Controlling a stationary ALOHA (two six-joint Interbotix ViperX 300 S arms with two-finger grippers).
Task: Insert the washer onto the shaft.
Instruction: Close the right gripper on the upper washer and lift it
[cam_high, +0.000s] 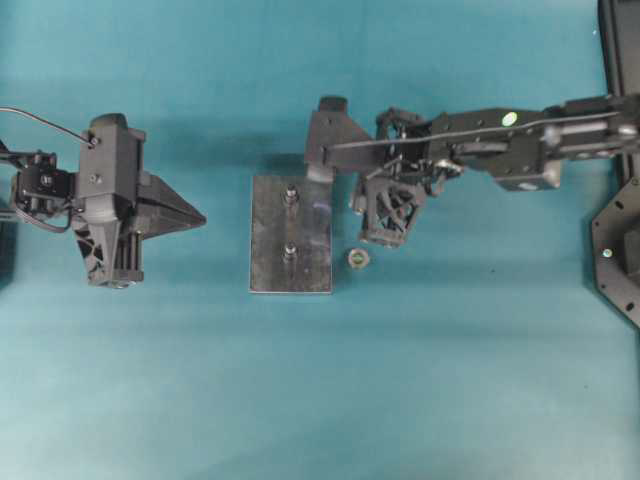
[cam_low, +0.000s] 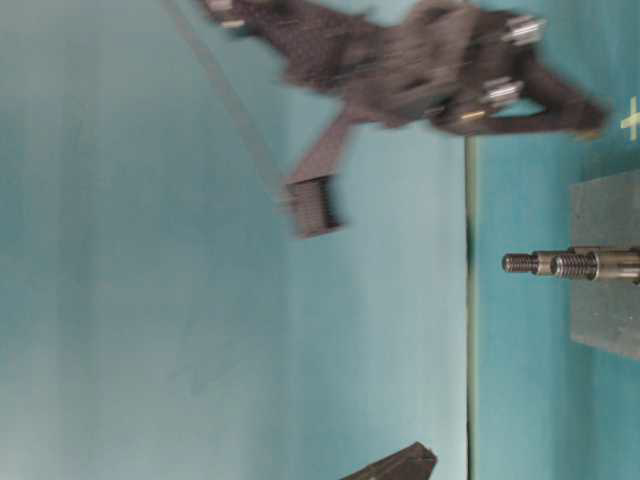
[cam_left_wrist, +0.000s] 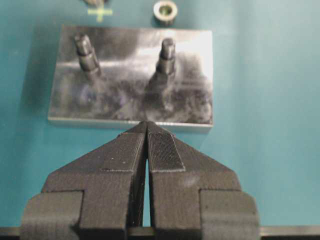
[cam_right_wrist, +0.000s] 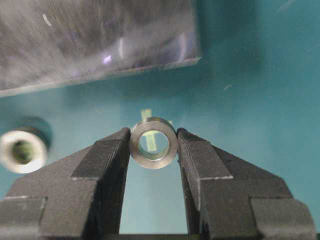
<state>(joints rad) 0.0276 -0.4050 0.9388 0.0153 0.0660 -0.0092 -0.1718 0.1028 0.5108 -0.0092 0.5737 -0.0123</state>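
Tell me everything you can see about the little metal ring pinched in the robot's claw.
The ring is a short, thick-walled metal washer, dull silver with a round hole through which the teal mat shows. It is held roughly level, its hole facing the camera, clamped on both sides by the black ribbed fingers of the right gripper. It looks lifted off the mat, near the steel plate's edge. A second ring lies to one side.

Both arms matte black: left gripper (cam_high: 190, 215) has wedge-shaped ribbed jaws and a thin black cable looped at its wrist; right gripper (cam_right_wrist: 153, 150) matches, with open lattice bracing and silver screws.
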